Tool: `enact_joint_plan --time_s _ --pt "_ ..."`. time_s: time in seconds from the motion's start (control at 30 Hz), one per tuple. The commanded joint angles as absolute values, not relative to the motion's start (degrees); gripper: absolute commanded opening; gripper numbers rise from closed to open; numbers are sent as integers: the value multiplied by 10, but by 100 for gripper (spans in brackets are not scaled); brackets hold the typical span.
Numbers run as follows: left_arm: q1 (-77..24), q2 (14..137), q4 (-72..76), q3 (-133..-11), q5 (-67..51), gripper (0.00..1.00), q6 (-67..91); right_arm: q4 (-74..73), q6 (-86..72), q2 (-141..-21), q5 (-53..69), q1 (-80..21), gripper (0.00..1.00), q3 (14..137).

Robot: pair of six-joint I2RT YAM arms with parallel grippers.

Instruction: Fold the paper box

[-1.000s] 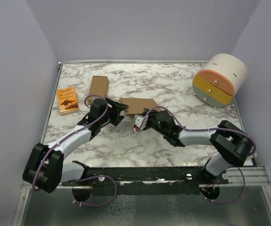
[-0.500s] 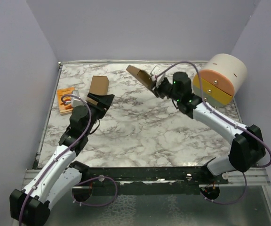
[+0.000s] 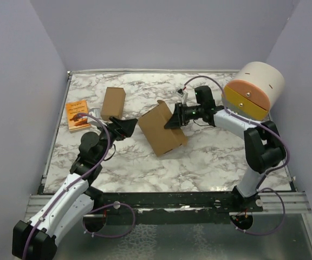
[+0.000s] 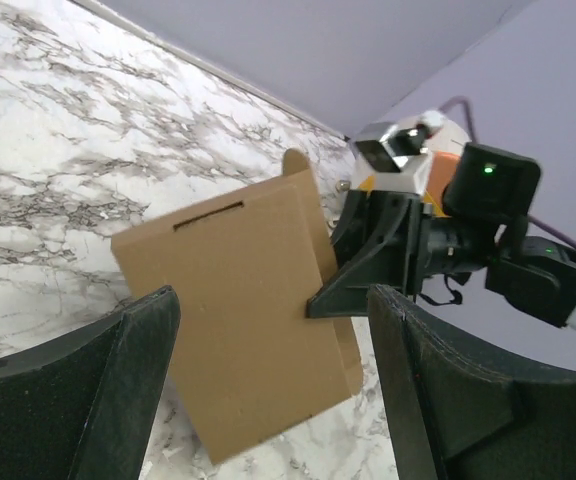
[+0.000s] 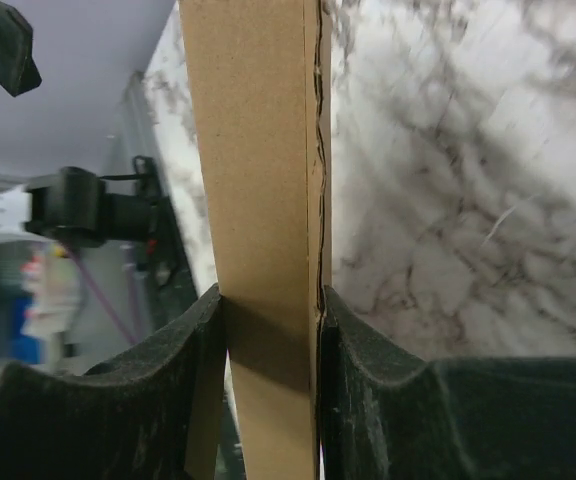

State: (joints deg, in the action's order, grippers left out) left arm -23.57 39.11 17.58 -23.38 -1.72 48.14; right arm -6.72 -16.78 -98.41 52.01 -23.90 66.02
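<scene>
The paper box [image 3: 161, 129] is a flat brown cardboard piece held tilted above the marble table [image 3: 215, 157], mid-scene. My right gripper [image 3: 170, 121] is shut on its right edge; in the right wrist view both pads [image 5: 368, 370] press on the cardboard edge [image 5: 258, 150]. My left gripper [image 3: 130, 128] is open just left of the box and apart from it. In the left wrist view the box [image 4: 238, 320] lies ahead between the spread fingers [image 4: 118, 390], with a slot near its top, and the right gripper [image 4: 368, 270] clamps its far side.
A narrower brown cardboard box [image 3: 113, 102] and an orange booklet [image 3: 78, 115] lie at the back left. A round drawer cabinet [image 3: 252, 91] stands at the back right. Purple walls close in the table on three sides.
The right gripper lifted the box to the back of the table, then brought it down to the middle, tilted. The left arm drew back from the box and its jaws opened wider.
</scene>
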Motion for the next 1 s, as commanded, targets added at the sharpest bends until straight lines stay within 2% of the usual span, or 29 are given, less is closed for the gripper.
enact_joint_plan --time_s 0.0,0.2,0.4,0.57,0.7,0.77,0.97 --pt "-233 383 199 -219 -47 79 450 53 -362 -1029 652 -229 26 635" --pt "-233 431 197 -193 -44 79 470 143 -448 -1110 670 -228 27 610" --pt "-233 558 112 -236 -39 79 439 137 -434 -1164 669 -226 32 622" --pt "-234 664 83 -262 -36 79 431 68 -361 -1176 641 -225 45 637" --pt "-234 713 110 -265 -53 80 429 -39 -260 -1173 595 -224 70 677" --pt "-235 730 128 -269 -68 80 429 -88 -212 -1167 565 -224 77 695" --pt "-235 764 117 -299 -72 81 409 -186 -86 -1132 468 -213 84 711"
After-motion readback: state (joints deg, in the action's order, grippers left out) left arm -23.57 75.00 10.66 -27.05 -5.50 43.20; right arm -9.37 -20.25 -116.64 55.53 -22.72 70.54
